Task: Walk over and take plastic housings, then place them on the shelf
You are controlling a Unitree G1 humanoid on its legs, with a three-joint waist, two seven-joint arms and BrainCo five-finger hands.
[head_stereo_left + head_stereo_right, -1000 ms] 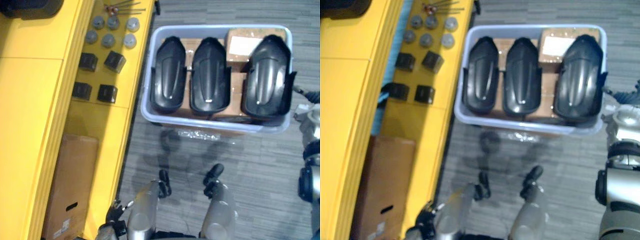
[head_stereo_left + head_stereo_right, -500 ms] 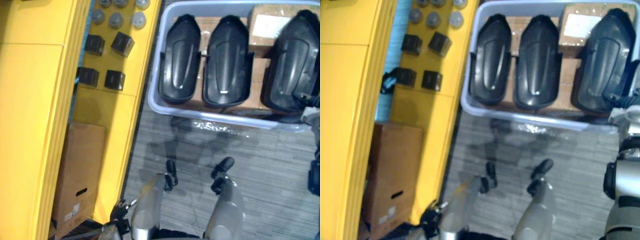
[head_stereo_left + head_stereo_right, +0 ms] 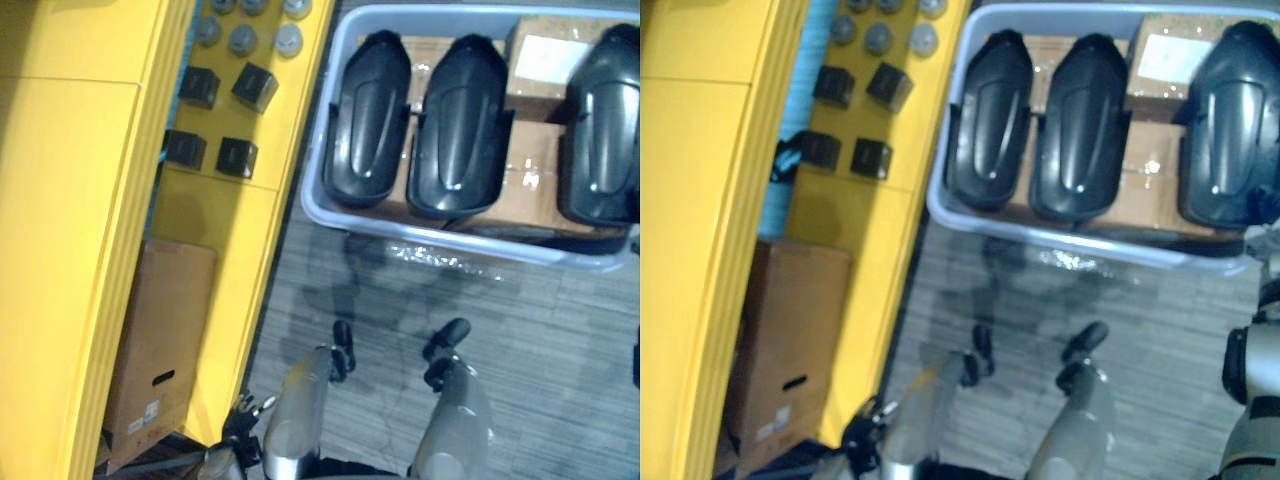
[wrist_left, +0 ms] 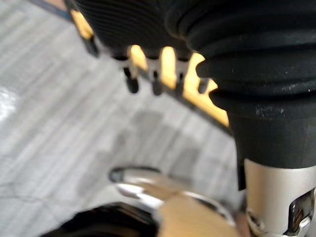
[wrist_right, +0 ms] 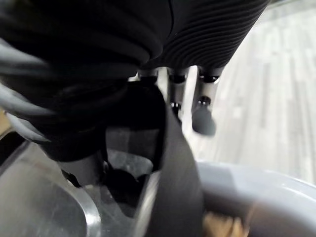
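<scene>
L-eye / floor: grey striped carpet floor point(image 3: 540, 340).
L-eye / shelf: yellow shelf point(image 3: 80, 200) just beside the bin.
L-eye / shelf stock: small black blocks point(image 3: 237, 157), grey round caps point(image 3: 243, 38); cardboard box point(image 3: 160, 350) on a lower level.
L-eye / bin: pale blue-grey bin point(image 3: 460, 238) on the floor.
L-eye / task items: 3 black plastic housings in the bin, side by side on brown cartons point(image 3: 545, 60): left housing point(image 3: 367, 118), middle housing point(image 3: 458, 125), right housing point(image 3: 600, 130).
R-eye: same layout; all 3 housings in the bin.
L-wrist / hand: left hand point(image 4: 128, 34), fingers point(image 4: 131, 81) hanging straight, slightly apart, holding nothing.
L-wrist / past fingertips: carpet; yellow shelf edge shows behind the fingers, well apart from them.
R-wrist / hand: right hand point(image 5: 207, 39), fingers point(image 5: 203, 116) near-straight, spread a little, not curled round anything.
R-wrist / beside fingers: dark curved edge of a housing just beside them; contact cannot be told.
R-wrist / below fingertips: bin rim, near; carpet beyond.
</scene>
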